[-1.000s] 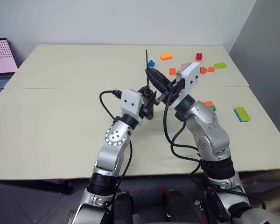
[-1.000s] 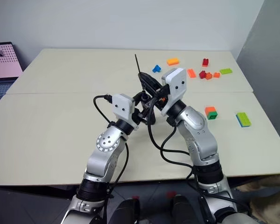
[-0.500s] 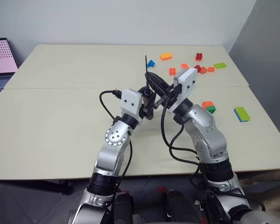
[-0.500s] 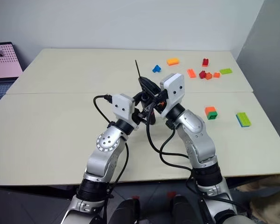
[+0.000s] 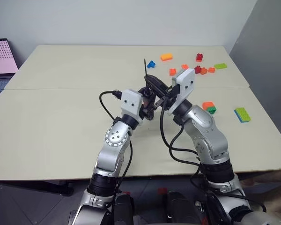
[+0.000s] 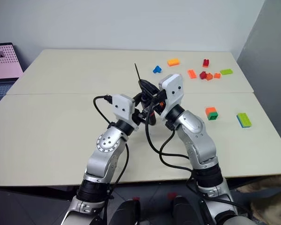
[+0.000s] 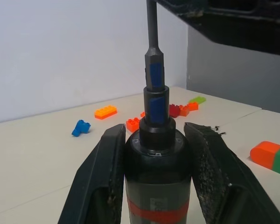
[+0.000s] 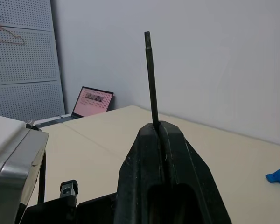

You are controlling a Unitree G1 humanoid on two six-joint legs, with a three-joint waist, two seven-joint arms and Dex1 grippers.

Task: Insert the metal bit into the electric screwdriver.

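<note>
My right gripper [image 8: 161,140] is clamped on the thin metal bit [image 8: 150,77], its lower end seated in the tip of the black screwdriver [image 7: 157,163], which my left gripper [image 7: 157,154] grips above the table [image 5: 61,117] centre.

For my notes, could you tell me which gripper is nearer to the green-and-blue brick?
Right. The right gripper stands closer to the green-and-blue brick at the table's right edge; the left gripper sits beyond it, farther left.

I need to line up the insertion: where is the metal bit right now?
In the left wrist view the metal bit stands upright in the tip of the electric screwdriver, with the right gripper shut on its shaft above.
</note>
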